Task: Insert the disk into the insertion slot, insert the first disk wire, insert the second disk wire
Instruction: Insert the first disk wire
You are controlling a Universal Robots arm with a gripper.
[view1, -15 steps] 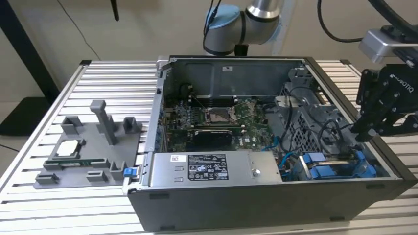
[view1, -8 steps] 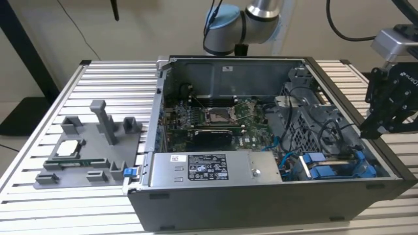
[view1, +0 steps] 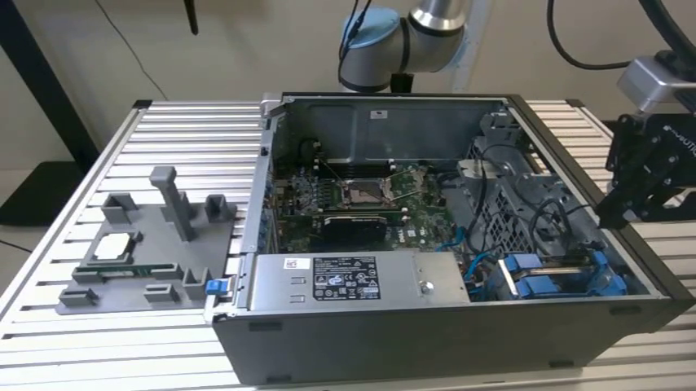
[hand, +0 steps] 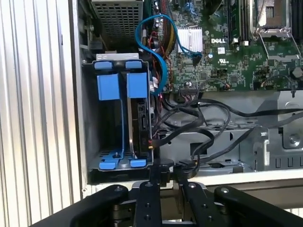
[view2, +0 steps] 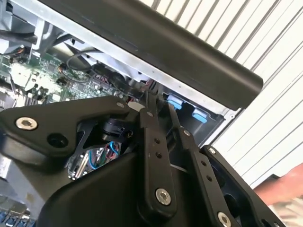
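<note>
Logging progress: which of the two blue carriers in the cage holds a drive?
The blue carrier nearer the motherboard; a grey drive body fills it, the wall-side carrier looks hollow.

Black cable tangle beside the insertion slot

Two blue carriers (adjacent), one case.

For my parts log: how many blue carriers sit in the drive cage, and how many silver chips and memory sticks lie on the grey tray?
Blue carriers: 2
Silver chip: 1
Memory stick: 1
Total: 4
</note>
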